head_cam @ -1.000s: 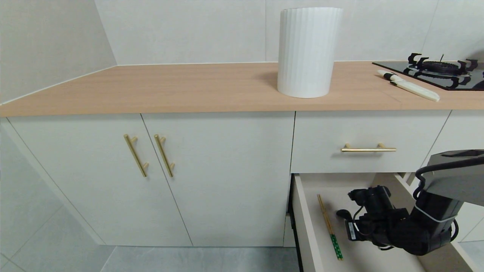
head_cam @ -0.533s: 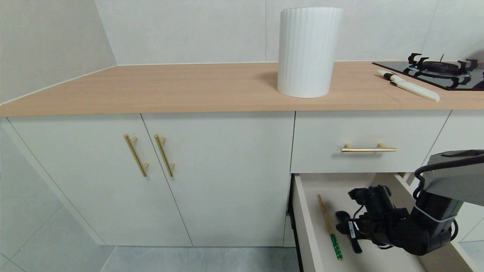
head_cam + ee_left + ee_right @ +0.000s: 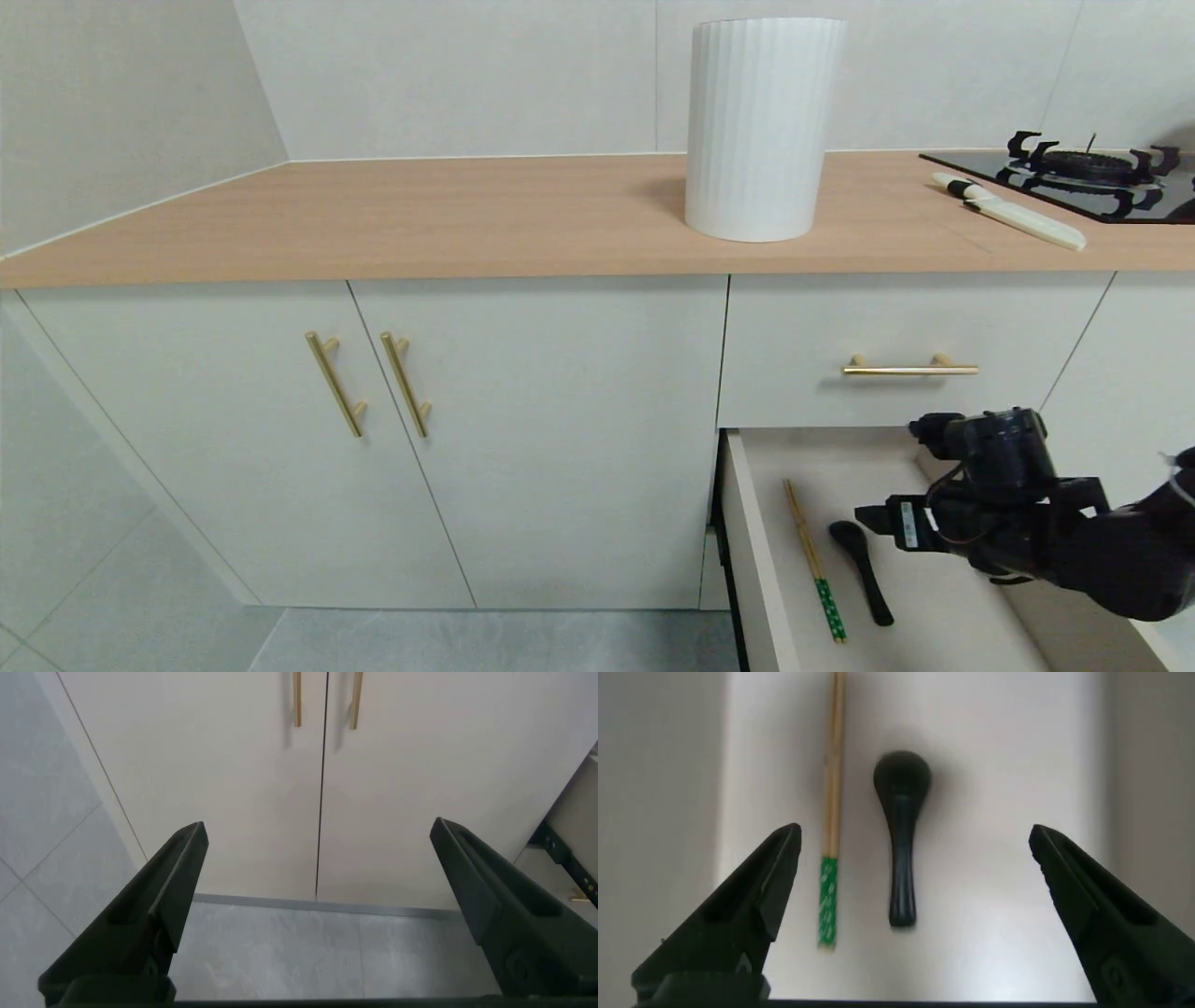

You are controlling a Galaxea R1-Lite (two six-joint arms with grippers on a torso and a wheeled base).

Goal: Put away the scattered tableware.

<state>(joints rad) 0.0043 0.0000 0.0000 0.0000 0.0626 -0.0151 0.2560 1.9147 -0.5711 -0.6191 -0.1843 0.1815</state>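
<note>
Spread left hand [image 3: 318, 833] before gold-handled cabinet doors [image 3: 234, 784].

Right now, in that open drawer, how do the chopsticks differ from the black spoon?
The chopsticks are pale wood with green patterned ends; the spoon is black all over. The chopsticks are thin straight sticks, while the spoon has a rounded bowl and a thicker handle. The chopsticks are also longer than the spoon. Both lie flat, side by side without touching, in the drawer.
</note>
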